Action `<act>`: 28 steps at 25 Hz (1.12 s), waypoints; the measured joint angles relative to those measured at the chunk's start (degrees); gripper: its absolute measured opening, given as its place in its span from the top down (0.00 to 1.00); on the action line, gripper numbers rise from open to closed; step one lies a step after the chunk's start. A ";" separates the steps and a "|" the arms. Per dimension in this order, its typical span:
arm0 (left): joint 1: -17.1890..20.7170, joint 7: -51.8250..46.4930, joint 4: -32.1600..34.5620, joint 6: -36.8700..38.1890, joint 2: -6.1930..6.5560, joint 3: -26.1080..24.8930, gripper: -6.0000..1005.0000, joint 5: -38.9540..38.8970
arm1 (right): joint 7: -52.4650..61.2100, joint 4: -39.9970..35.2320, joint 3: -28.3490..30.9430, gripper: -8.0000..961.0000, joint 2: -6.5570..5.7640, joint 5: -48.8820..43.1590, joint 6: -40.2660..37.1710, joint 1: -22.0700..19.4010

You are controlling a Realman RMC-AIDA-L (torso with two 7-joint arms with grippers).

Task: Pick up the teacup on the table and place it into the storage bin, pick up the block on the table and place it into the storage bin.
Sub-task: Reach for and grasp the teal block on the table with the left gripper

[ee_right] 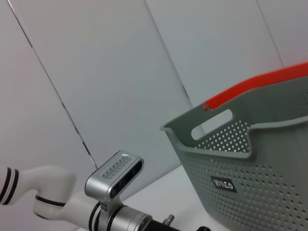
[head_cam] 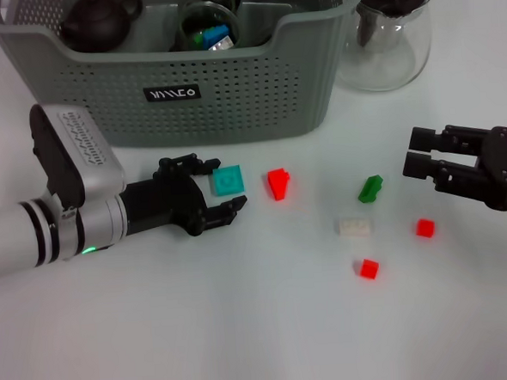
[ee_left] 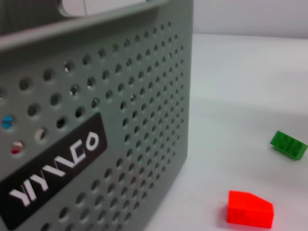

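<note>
White table seen from above, with grey-green perforated bin at far centre. Inside the bin: dark teapot at left, a glass cup holding coloured pieces at centre. Clear glass teapot just right of the bin, outside it.

Left pincer low over the table, near the bin's front wall, fingers apart around a teal block; contact with it cannot be told. Right pincer at right, fingers apart, empty, hovering just beyond the small red cube at right.

Loose on the table, in front of the bin: red block just right of the teal one; green block farther right; white block nearer; small red cube at right; another red cube nearest.

Left wrist view: bin wall with black label, red block and green block beyond. Right wrist view: bin with orange handle clip, left arm to the left of it.
</note>
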 joint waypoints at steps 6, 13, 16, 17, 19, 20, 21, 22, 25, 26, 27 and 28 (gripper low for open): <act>1.42 -0.11 0.79 0.87 -0.02 0.70 0.30 -0.15 | 0.00 0.00 0.07 0.44 -0.11 0.00 0.00 0.00; 0.84 -0.03 0.67 0.72 -0.13 0.77 0.30 -0.26 | 0.00 0.00 0.09 0.44 -0.19 0.00 0.00 0.05; 0.55 0.09 0.57 0.46 -0.18 0.66 0.30 -0.27 | 0.00 0.00 0.09 0.44 -0.20 0.00 -0.01 0.01; 0.48 0.11 0.57 0.45 -0.21 0.56 0.30 -0.29 | 0.00 0.00 0.09 0.44 -0.20 0.00 0.00 0.01; 0.29 0.12 0.57 0.44 -0.25 0.39 0.30 -0.34 | 0.00 0.00 0.09 0.44 -0.20 0.00 -0.01 0.00; 0.29 0.12 0.57 0.44 -0.25 0.39 0.30 -0.34 | 0.00 0.00 0.09 0.44 -0.20 0.00 0.00 0.00; 0.28 0.15 0.57 0.44 -0.25 0.37 0.30 -0.37 | 0.00 0.00 0.09 0.44 -0.20 0.00 0.00 0.00; 0.24 0.17 0.57 0.44 -0.25 0.36 0.30 -0.41 | 0.00 0.00 0.09 0.44 -0.20 0.00 0.03 0.00; 0.17 0.23 0.58 0.27 -0.26 0.39 0.31 -0.86 | 0.00 0.00 0.09 0.44 -0.20 0.00 0.26 0.00; 0.14 0.23 0.59 0.02 -0.28 0.41 0.31 -1.12 | 0.00 0.00 0.09 0.44 -0.20 0.00 0.30 0.00; 0.10 0.24 0.59 -0.50 -0.31 0.52 0.31 -1.43 | 0.00 0.00 0.09 0.44 -0.20 0.00 0.34 0.00; 0.06 0.24 0.58 -0.93 -0.32 0.66 0.33 -1.56 | 0.00 0.00 0.09 0.44 -0.19 0.00 0.34 0.00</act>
